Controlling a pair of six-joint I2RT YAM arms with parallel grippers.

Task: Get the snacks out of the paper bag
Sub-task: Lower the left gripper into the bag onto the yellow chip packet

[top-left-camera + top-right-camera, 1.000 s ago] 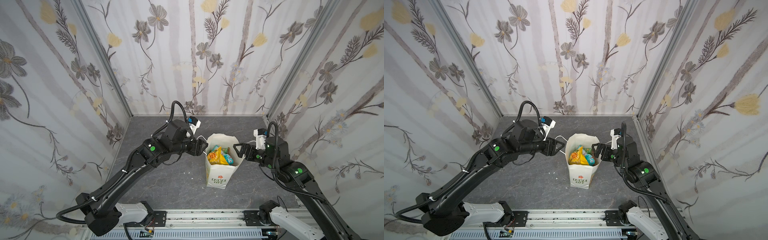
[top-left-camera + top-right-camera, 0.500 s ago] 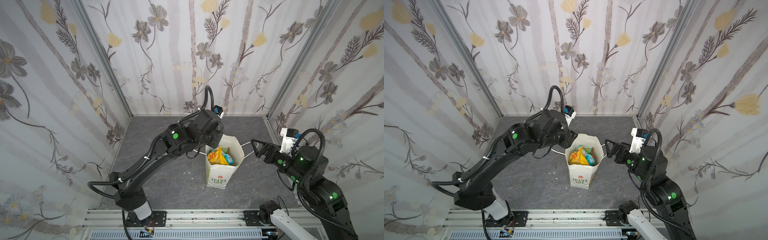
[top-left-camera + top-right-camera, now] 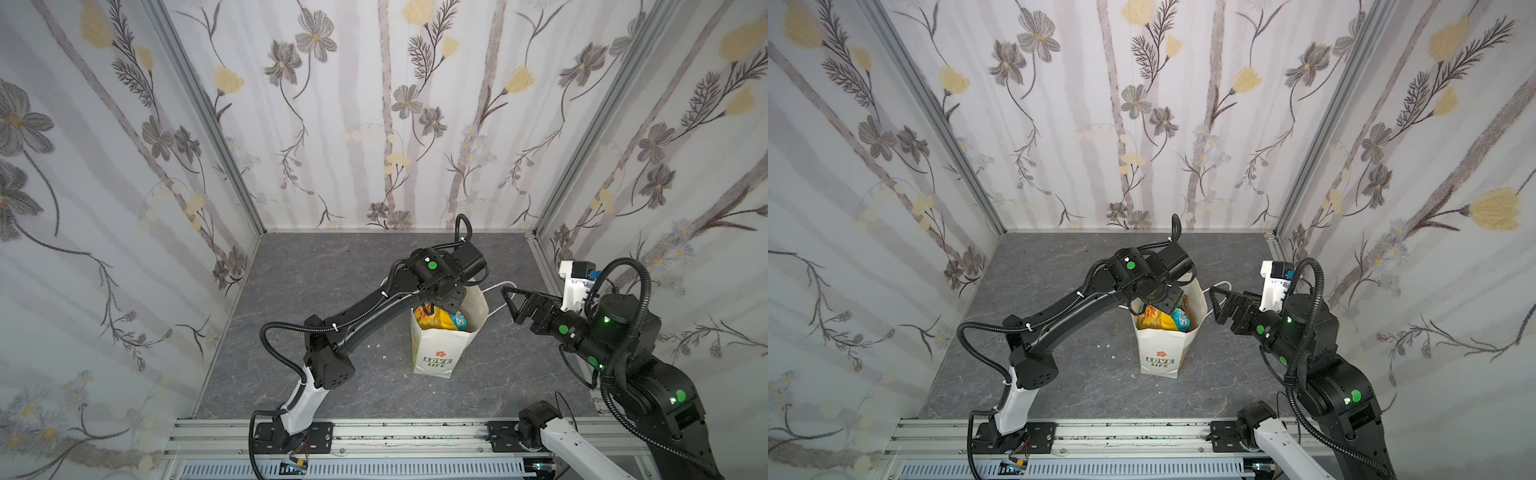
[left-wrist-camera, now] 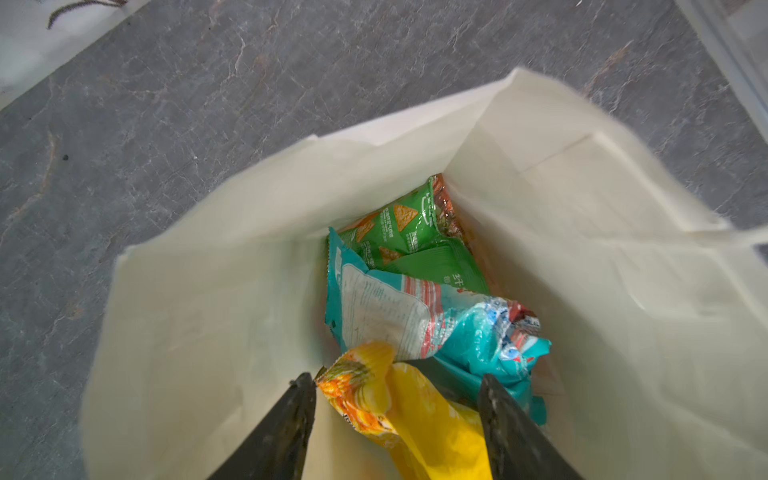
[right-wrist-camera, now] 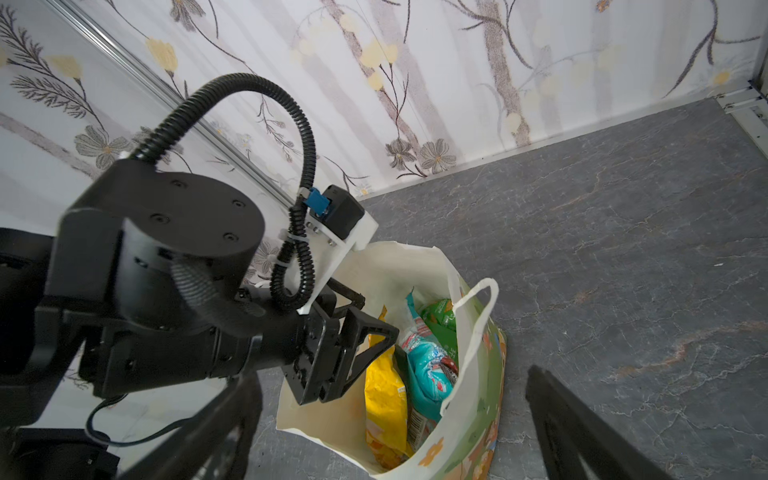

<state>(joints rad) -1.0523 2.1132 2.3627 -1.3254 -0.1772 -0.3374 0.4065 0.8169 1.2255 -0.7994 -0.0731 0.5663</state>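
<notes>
As our left gripper's (image 4: 395, 376) parted jaws straddle the crinkly orange-yellow pouch (image 4: 424, 424) inside the tall white paper bag (image 3: 432, 349), we find our right gripper (image 3: 513, 303) agape.

The paper bag (image 3: 436, 347) bears the words "LOVE LIFE" in green capitals low on its front, legible in both top views. The print on the green packet (image 4: 399, 232) and on the teal packet (image 4: 386, 311) is too small to read.

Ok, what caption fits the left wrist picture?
Open left end effector straddling the yellow packet inside the paper bag.
</notes>
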